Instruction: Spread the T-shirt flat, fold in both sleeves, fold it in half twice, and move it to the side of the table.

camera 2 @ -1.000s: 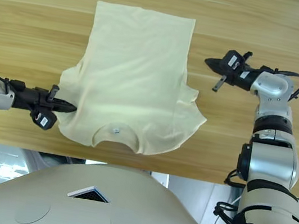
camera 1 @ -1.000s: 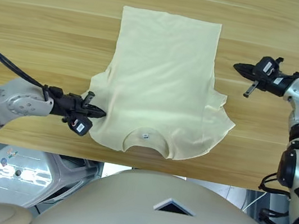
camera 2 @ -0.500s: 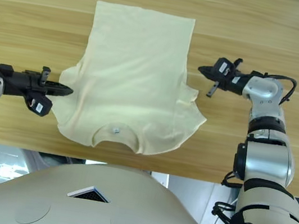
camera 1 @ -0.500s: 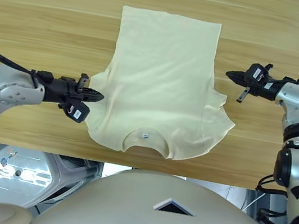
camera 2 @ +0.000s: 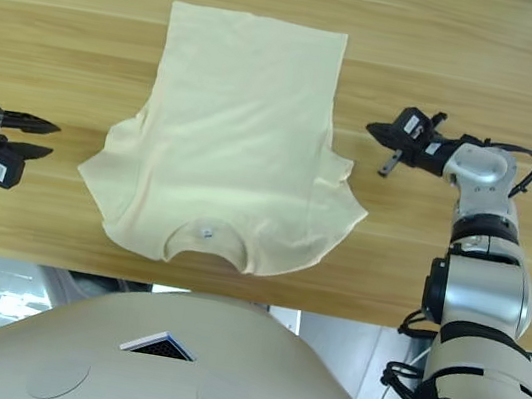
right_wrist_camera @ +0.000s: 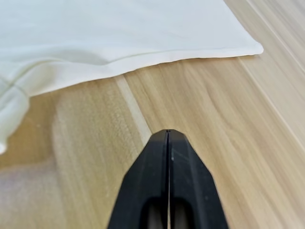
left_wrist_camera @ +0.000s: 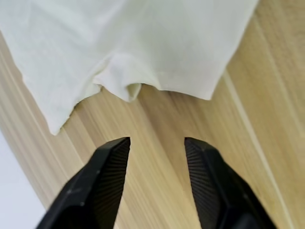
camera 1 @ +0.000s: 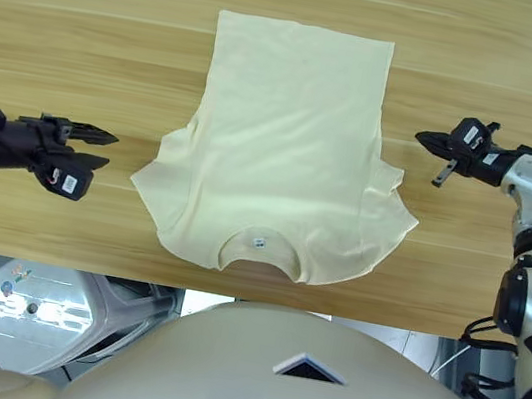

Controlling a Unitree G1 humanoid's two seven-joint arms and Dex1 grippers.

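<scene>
Pointing at the T-shirt's (camera 1: 285,142) left sleeve (camera 1: 153,177): left gripper (camera 1: 100,149), jaws apart, nothing between them. There's a strip of bare wood between its fingertips (left_wrist_camera: 116,148) and the sleeve edge, so no contact.

Right gripper (camera 1: 421,136): jaws pressed together, empty. It points at the T-shirt's right side edge, a little to the hem side of the right sleeve (camera 1: 395,218). Near the cloth, not touching.

T-shirt: cream, lying open on the wooden surface (camera 1: 90,30), not folded yet. The hem (camera 1: 306,29) is straight and flat. The collar (camera 1: 258,251) is at the opposite end, with a small tag (camera 1: 259,241) inside it. Both sleeves stick out sideways. The left one has a small tucked fold (left_wrist_camera: 119,81) at its edge, and the right one bunches a bit where it meets the body. The body panel is mostly flat, with light wrinkles near the sleeves.

Bare wood shows all round the T-shirt: a narrow strip past the collar, wide on the hem side and past both sleeves.
</scene>
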